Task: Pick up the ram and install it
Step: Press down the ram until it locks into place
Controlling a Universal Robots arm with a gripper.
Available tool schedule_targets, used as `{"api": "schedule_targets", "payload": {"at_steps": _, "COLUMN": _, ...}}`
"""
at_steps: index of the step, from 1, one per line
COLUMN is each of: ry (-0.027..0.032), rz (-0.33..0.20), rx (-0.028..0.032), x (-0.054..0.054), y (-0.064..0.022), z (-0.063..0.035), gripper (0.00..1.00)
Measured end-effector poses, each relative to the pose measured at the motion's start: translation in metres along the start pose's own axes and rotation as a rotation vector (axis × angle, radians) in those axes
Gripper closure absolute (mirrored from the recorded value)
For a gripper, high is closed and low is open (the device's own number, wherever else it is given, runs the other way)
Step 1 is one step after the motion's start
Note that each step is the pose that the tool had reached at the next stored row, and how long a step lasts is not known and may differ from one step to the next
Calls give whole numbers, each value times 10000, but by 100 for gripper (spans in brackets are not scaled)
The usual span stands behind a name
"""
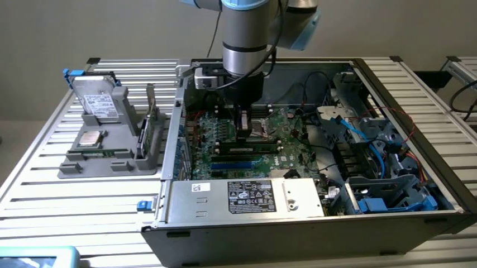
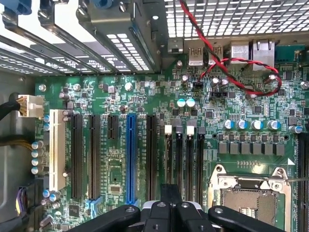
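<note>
The ram [image 1: 249,149], a long narrow stick with dark chips and green edges, stands along the memory slots of the motherboard [image 1: 287,125] inside the open computer case. My gripper [image 1: 244,137] hangs straight down over the board, its tips just behind and above the stick. In the wrist view the gripper [image 2: 170,192] has its dark fingers pressed together over the row of black memory slots [image 2: 185,154], beside the blue slot [image 2: 130,159]. Whether the tips touch the stick is hidden by the fingers themselves.
A grey tray [image 1: 111,164] at the exterior view's left holds a silver hard drive [image 1: 99,103], a processor [image 1: 91,139] and an upright green expansion card [image 1: 151,131]. The case wall [image 1: 175,134], power supply [image 1: 246,196], cables [image 1: 339,120] and CPU socket [image 2: 251,198] crowd the gripper.
</note>
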State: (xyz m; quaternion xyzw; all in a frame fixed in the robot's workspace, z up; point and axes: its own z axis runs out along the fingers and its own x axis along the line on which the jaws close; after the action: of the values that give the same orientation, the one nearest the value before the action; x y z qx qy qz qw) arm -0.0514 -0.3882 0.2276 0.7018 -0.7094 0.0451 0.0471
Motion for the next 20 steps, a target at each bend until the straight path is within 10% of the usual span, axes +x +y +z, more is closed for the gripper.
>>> {"api": "schedule_targets", "payload": {"at_steps": 11, "ry": -3, "rz": 0, "rx": -1, "x": -5, "y": 4, "z": 42, "gripper": 89}}
{"api": "schedule_targets", "payload": {"at_steps": 20, "ry": -2, "rz": -1, "rx": -12, "x": 15, "y": -223, "z": -131, "gripper": 89}}
